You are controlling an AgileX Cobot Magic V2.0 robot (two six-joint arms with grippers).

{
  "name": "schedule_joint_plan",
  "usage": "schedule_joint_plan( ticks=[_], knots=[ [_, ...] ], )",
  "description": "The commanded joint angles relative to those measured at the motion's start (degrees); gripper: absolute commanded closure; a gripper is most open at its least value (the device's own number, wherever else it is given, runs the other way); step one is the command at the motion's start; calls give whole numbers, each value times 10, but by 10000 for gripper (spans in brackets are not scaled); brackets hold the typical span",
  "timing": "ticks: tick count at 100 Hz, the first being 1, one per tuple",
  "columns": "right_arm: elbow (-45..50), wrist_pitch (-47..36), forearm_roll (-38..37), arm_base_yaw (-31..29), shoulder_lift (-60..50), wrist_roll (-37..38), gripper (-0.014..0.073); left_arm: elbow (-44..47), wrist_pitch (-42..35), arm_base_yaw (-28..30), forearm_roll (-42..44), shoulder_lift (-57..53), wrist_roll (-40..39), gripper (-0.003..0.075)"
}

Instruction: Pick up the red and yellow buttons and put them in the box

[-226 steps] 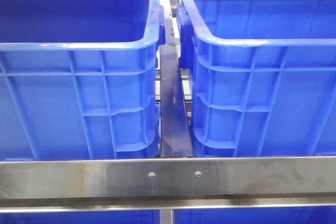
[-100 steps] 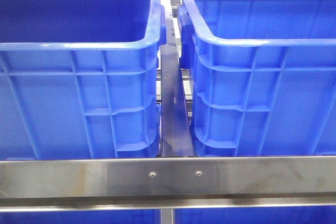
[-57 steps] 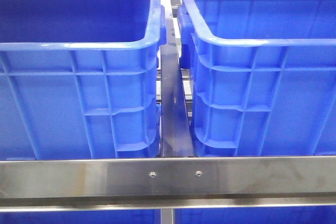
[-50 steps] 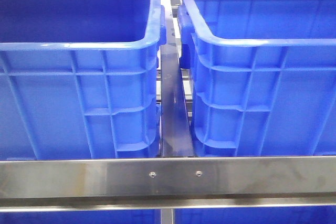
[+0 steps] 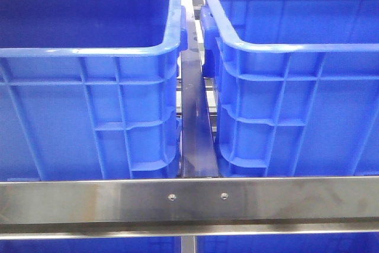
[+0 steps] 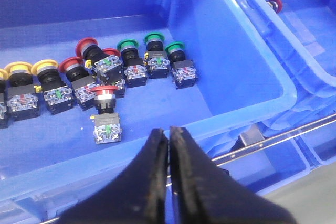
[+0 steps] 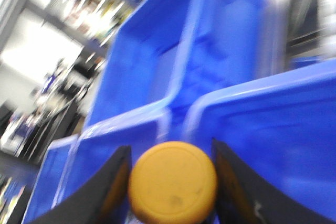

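Observation:
In the left wrist view a blue box (image 6: 247, 106) holds a row of buttons: three yellow buttons (image 6: 18, 70), several red buttons (image 6: 85, 46) and green ones (image 6: 126, 44). One red button (image 6: 103, 93) lies apart, nearest my fingers. My left gripper (image 6: 168, 132) is shut with nothing in it, over this box's near wall. My right gripper (image 7: 170, 146) is shut on a yellow button (image 7: 172, 182), whose round cap fills the gap between the fingers, with blurred blue boxes (image 7: 252, 119) behind. Neither gripper shows in the front view.
Two tall blue boxes (image 5: 89, 50) (image 5: 296, 47) stand side by side behind a steel crossbar (image 5: 189, 199), with a dark metal rail (image 5: 194, 128) between them. A lone red button (image 6: 275, 5) lies in the neighbouring box in the left wrist view.

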Motion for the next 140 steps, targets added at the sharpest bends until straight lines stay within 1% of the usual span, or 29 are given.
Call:
schedule_joint_plan(
  ticks=[1,29,50,65,87,110,140],
  knots=[
    [-11,3,23,-25,-7,22,517,-14,-41,-3,13,2,-5,739],
    [-11,-11,21,-75,68,51,517,-14,-41,-3,13,2,-5,739],
    [-11,13,-3,-96,111,68,517,-14,-41,-3,13,2,-5,739],
    [-11,10,-32,-98,124,76,517,-14,-41,-3,13,2,-5,739],
    [-11,-6,-32,-98,142,78,517,-14,-41,-3,13,2,-5,739],
    [-11,-16,-32,-98,173,102,517,-14,-41,-3,13,2,-5,739],
    [-11,-42,-26,-98,182,102,510,-14,-41,-3,13,2,-5,739]
  ],
)
